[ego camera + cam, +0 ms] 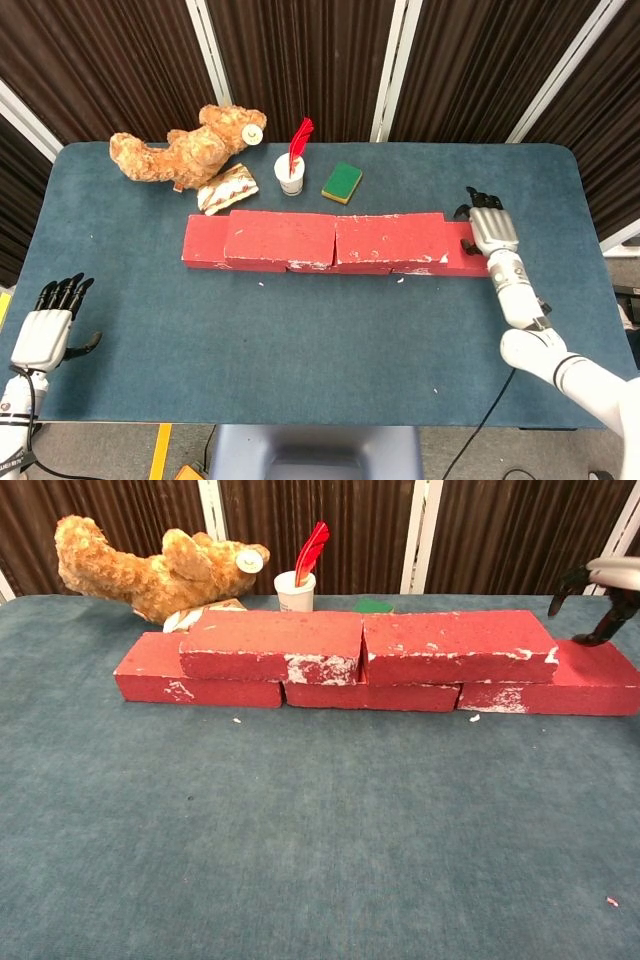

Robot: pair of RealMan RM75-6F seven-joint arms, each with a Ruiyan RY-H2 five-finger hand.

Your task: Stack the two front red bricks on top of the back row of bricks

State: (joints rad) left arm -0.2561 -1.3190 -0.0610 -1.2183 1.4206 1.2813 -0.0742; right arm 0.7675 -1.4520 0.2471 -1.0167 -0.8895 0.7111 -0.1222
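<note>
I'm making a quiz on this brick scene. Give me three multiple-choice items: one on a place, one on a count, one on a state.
1. Where does the green sponge lie?
A. behind the bricks, right of the white cup
B. on the upper bricks
C. at the table's front edge

2. How many red bricks lie in the upper row?
A. one
B. two
C. four

3. What does the right hand hold?
A. a brick
B. the feather
C. nothing

Key: 1 A, the head view shows it behind the bricks, beside the cup. 2 B, the chest view shows two end to end. 3 C, its fingers arch over the lower right brick, gripping nothing.
</note>
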